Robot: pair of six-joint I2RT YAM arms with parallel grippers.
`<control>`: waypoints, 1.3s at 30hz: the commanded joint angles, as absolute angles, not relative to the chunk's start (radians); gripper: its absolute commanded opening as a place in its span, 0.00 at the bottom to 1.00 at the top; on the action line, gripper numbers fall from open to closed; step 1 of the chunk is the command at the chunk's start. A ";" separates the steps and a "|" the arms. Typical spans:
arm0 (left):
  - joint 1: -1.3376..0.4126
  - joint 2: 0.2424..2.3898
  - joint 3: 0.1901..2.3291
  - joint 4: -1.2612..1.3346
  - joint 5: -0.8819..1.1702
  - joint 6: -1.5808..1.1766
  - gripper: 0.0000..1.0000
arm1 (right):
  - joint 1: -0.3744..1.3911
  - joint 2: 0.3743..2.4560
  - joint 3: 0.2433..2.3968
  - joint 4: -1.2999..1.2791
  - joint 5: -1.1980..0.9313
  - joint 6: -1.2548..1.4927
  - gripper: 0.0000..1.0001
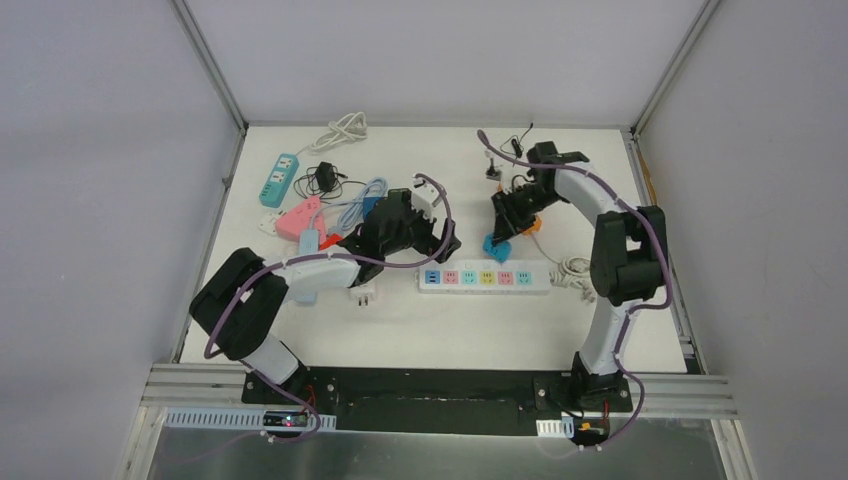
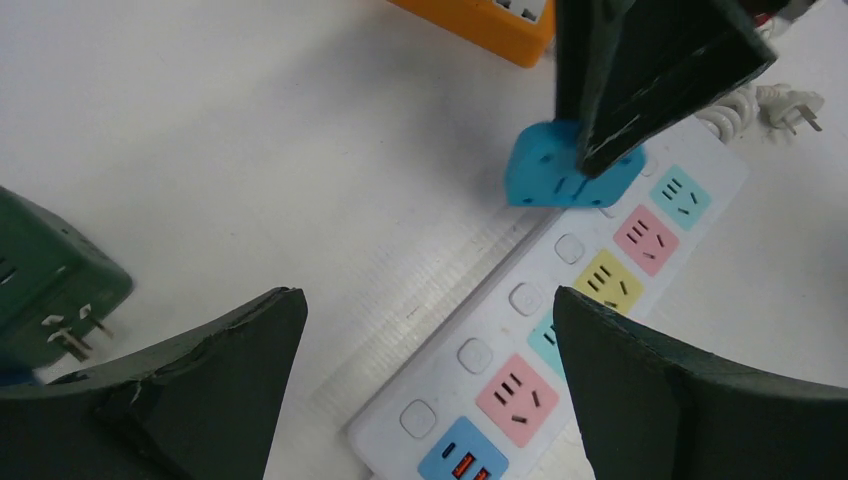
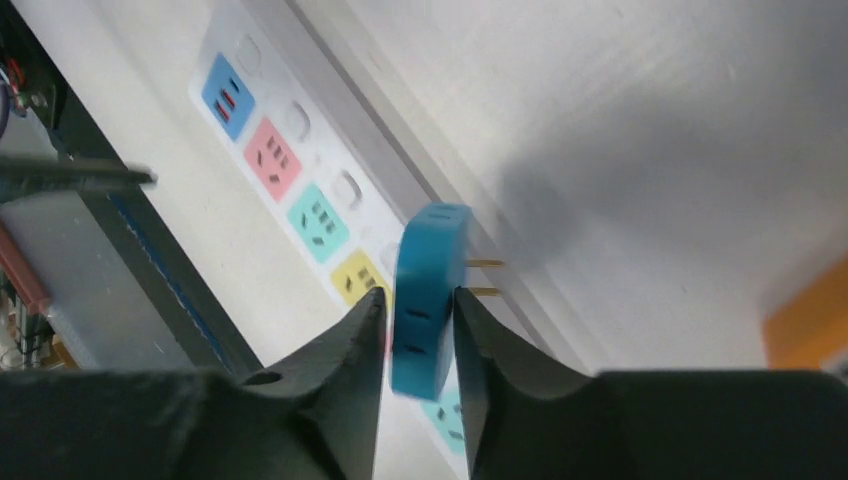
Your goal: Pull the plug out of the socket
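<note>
**A:** Where is the plug at this moment?

**B:** The blue plug (image 3: 430,240) is pinched between the two fingers of the right gripper (image 3: 418,305), which is closed narrow on its flat faces. Its two metal prongs (image 3: 487,266) show bare and touch nothing, so I judge it is out of the socket. It hangs just above the white power strip (image 1: 485,278), near the far edge.

**A:** And the other arm?

**B:** The left gripper (image 2: 428,305) is spread wide and holds nothing. It hangs over the end of the strip that has the blue USB panel. It does not touch the strip.

**A:** How can the step be done well?

**B:** I think the right arm should carry the plug away along the line of the prongs, without twisting. The grip should stay firm, because the fingers cover only part of the body and it could slip. If the strip moves, the left gripper can press it down. The orange block (image 2: 480,20) is near, so the plug should go to a bare part of the table.
</note>
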State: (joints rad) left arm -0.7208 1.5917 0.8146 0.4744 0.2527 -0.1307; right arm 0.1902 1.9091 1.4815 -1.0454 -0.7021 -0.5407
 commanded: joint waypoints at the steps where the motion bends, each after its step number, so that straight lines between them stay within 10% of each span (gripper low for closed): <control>1: -0.729 1.457 0.737 0.547 0.188 -0.193 0.99 | 0.297 1.947 1.575 -0.906 -0.671 -0.372 0.40; 6: -0.729 1.329 0.630 0.507 0.127 -0.245 0.99 | 0.292 1.942 1.708 -0.936 -0.660 -0.367 0.58; 18: -0.729 1.219 0.537 0.506 0.062 -0.329 0.99 | 0.182 1.996 1.849 -0.834 -0.128 -0.384 0.65; 39: -0.729 1.385 0.630 0.535 0.114 -0.499 0.99 | 0.224 2.141 1.880 -0.918 -0.195 -0.391 0.47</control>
State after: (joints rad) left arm -0.7212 1.3605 0.5781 0.4789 0.0875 -0.4591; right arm 0.2111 2.1407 1.9167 -0.8936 -0.2047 -0.3733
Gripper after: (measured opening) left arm 0.990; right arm 0.470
